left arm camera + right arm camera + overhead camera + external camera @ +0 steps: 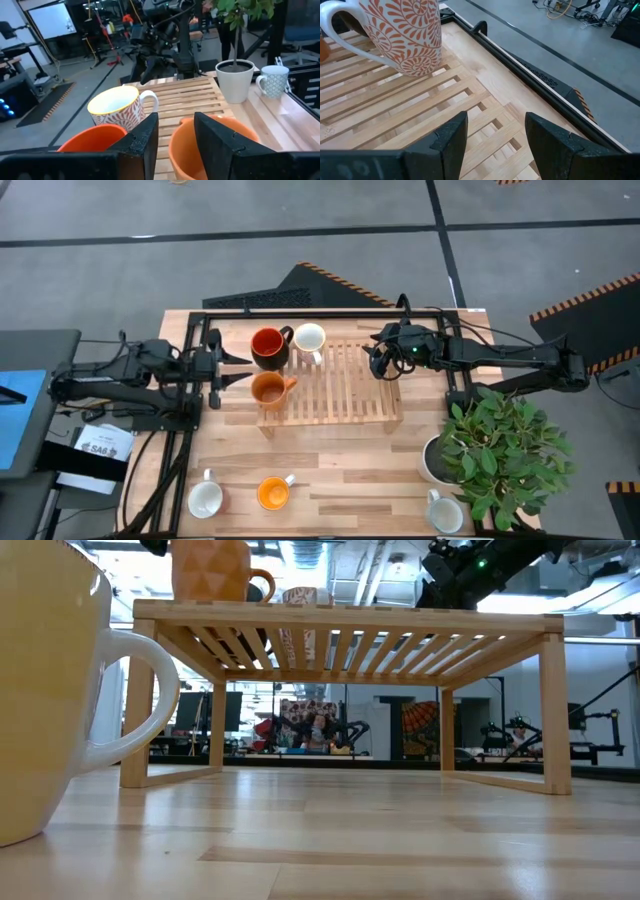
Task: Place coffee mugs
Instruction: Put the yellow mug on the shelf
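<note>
Just beside the plain orange ceramic mug (269, 389) on the slatted wooden rack (345, 395), the left claw (238, 380) has its fingers parted, with nothing between them. Seemingly this mug is just placed; next, lift clear for the tabletop (350, 470) mugs. The right claw (378, 365) hangs open, empty, over the rack's other end.
</note>
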